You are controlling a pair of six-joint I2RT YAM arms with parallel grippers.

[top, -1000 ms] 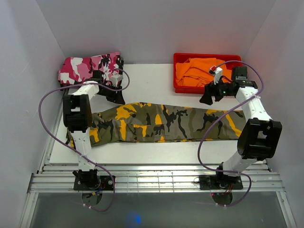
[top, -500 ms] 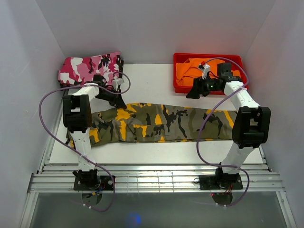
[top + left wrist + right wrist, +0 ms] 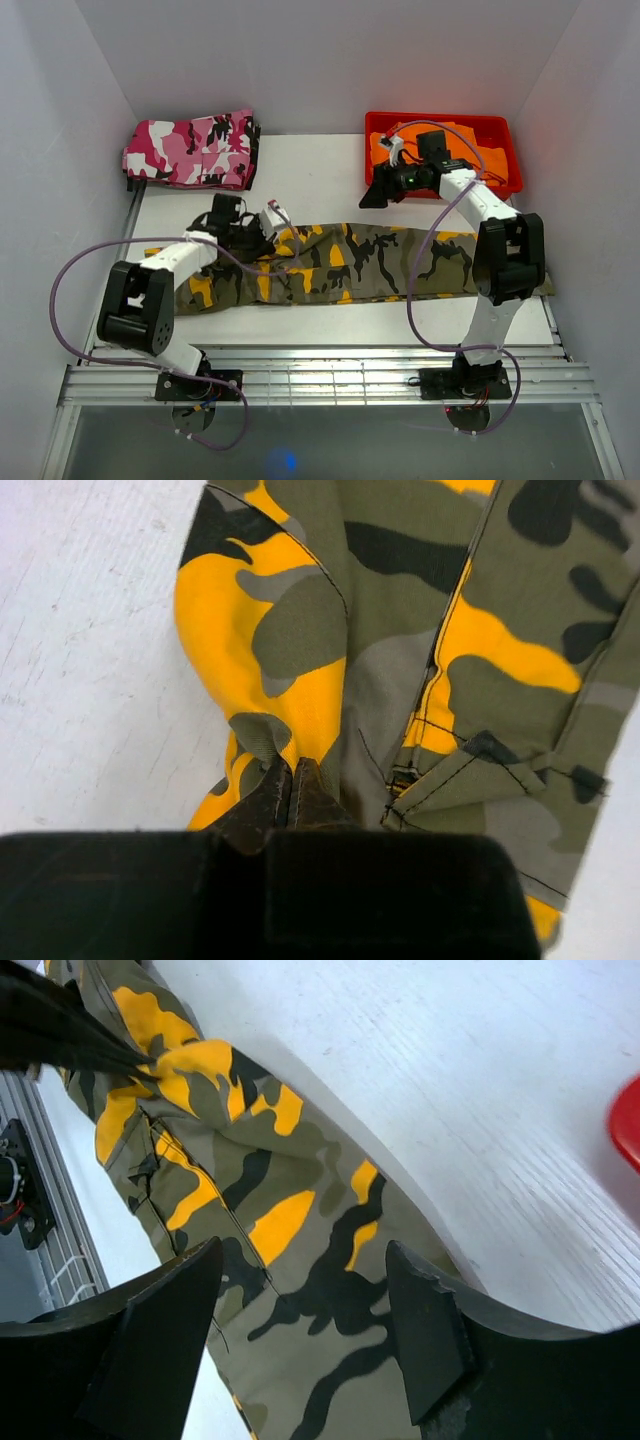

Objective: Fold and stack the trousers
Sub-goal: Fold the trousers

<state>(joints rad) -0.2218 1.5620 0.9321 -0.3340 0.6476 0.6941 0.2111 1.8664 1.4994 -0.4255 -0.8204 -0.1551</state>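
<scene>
The trousers (image 3: 380, 265), in olive, orange-yellow and black camouflage, lie stretched flat across the table from left to right. My left gripper (image 3: 268, 234) is at their left part, on the far edge. In the left wrist view it (image 3: 290, 772) is shut on a pinched fold of the trousers (image 3: 420, 600). My right gripper (image 3: 368, 197) hovers just beyond the trousers' far edge, by the red bin. Its fingers (image 3: 170, 1330) stand open above the trousers (image 3: 300, 1230), with nothing between them.
Folded pink, white and black camouflage trousers (image 3: 190, 150) lie at the back left corner. A red bin (image 3: 369, 150) at the back right holds an orange garment (image 3: 490, 155). White walls close in three sides. A slotted metal rail (image 3: 320, 375) runs along the near edge.
My left gripper moved from beside the pink trousers forward to the camouflage trousers and shut on the cloth. My right gripper moved left along the red bin's front.
</scene>
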